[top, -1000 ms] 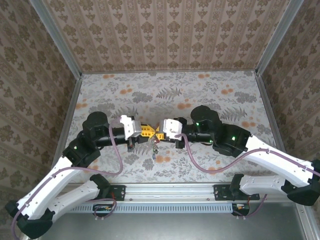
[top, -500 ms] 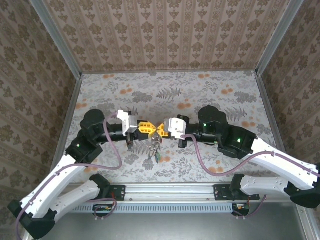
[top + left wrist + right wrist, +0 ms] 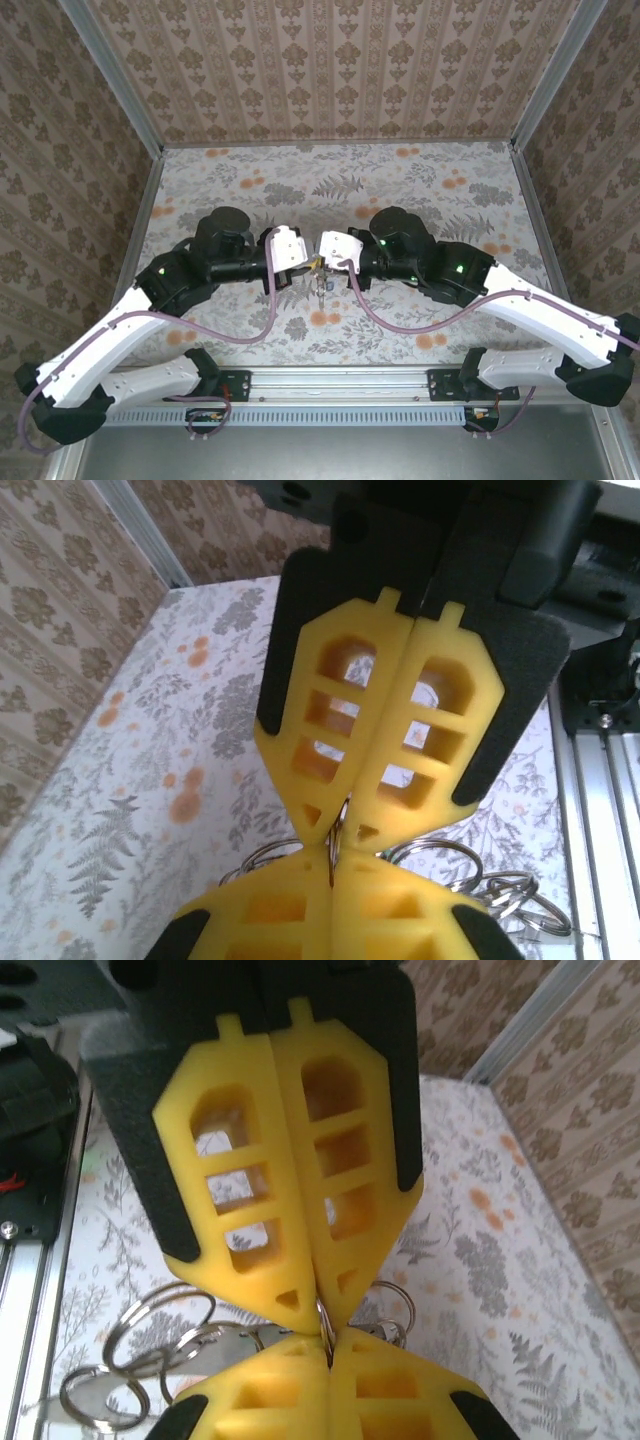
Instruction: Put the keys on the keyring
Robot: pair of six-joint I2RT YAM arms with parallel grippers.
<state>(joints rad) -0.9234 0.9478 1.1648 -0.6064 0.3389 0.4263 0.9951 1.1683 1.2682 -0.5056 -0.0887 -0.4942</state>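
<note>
Holding, left: the left gripper (image 3: 333, 835) had its yellow fingers (image 3: 318, 742) pressed together, with a thin wire loop of the keyring (image 3: 512, 890) caught at their tips.
Holding, right: the right gripper (image 3: 322, 1318) had its fingers together as well, clamped on a thin loop from the opposite side.
Meeting: the two sets of tips touched nose to nose over the middle of the flowered desk (image 3: 400, 170).
Keyring: several linked metal loops spilled out just beside and below the tips. They hung clear of the desk.
Dangling bits (image 3: 320, 287): they hung under the meeting point and were too small to name.
Arms: both reached inward from the near edge.
</note>
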